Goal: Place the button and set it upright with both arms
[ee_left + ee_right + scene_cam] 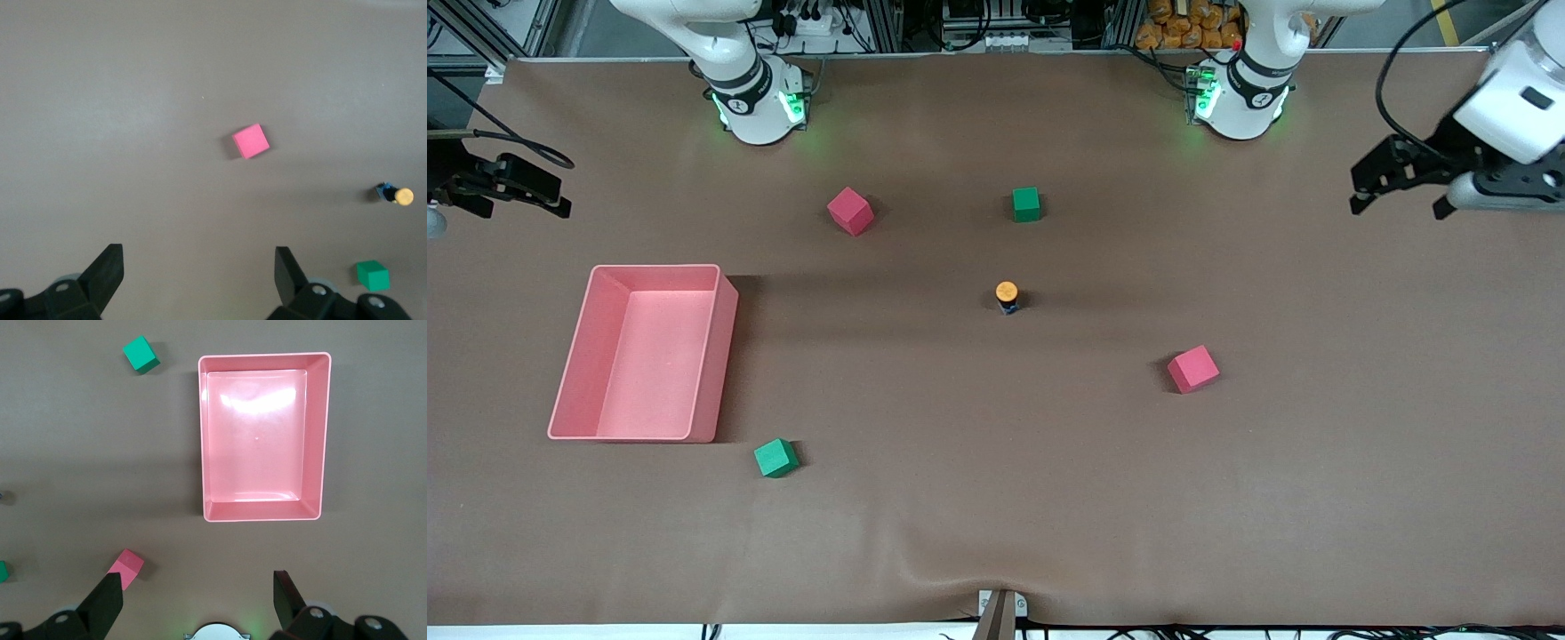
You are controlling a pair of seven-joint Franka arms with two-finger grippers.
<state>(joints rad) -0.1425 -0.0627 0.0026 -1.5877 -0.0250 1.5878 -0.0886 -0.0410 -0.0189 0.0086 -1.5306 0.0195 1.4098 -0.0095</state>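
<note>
The tiny push-button with its round orange cap on a short black body stands upright mid-table, orange face up, with bare brown table cover open all around it. Nearest neighbour is the small green foam cube, farther from the front camera; a red foam cube sits nearer the camera, toward the left arm's end. Another red foam cube and a second green foam cube lie toward the right arm's end, that green one just off the corner of the empty pink plastic bin.

Left gripper hangs high over the table's edge at its own end, fingers spread wide, nothing between them. Right gripper hovers over the opposite edge, above the bin's end of the table, jaws apart too and empty. A wide lane runs clear along the camera-side edge.
</note>
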